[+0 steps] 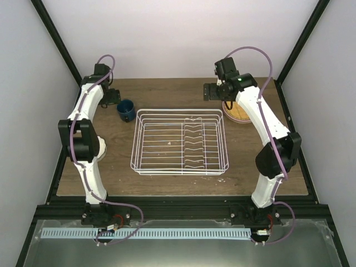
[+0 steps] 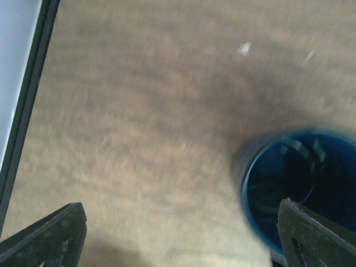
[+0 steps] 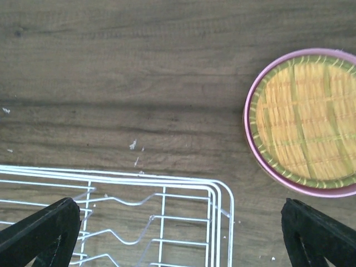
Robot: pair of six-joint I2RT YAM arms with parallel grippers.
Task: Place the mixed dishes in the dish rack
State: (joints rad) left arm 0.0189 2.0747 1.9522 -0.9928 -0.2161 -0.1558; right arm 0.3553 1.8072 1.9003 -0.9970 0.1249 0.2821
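The white wire dish rack [image 1: 179, 142] stands mid-table with nothing in it; its far right corner shows in the right wrist view [image 3: 167, 211]. The dark blue mug [image 1: 125, 109] stands upright off its far left corner. My left gripper [image 1: 111, 95] is open just left of the mug [image 2: 300, 183], and its right finger [image 2: 317, 236] overlaps the rim. A yellow-orange grid plate [image 3: 306, 119] with a green edge and a pink rim lies right of the rack [image 1: 238, 114]. My right gripper [image 3: 181, 239] is open and empty above the rack's corner. A cream bowl [image 1: 102, 146] is mostly hidden behind my left arm.
The wooden table [image 1: 167, 89] ends at a black frame rail on the left [image 2: 28, 105] and at the walls behind. My right arm [image 1: 261, 119] reaches over the plate and covers part of it.
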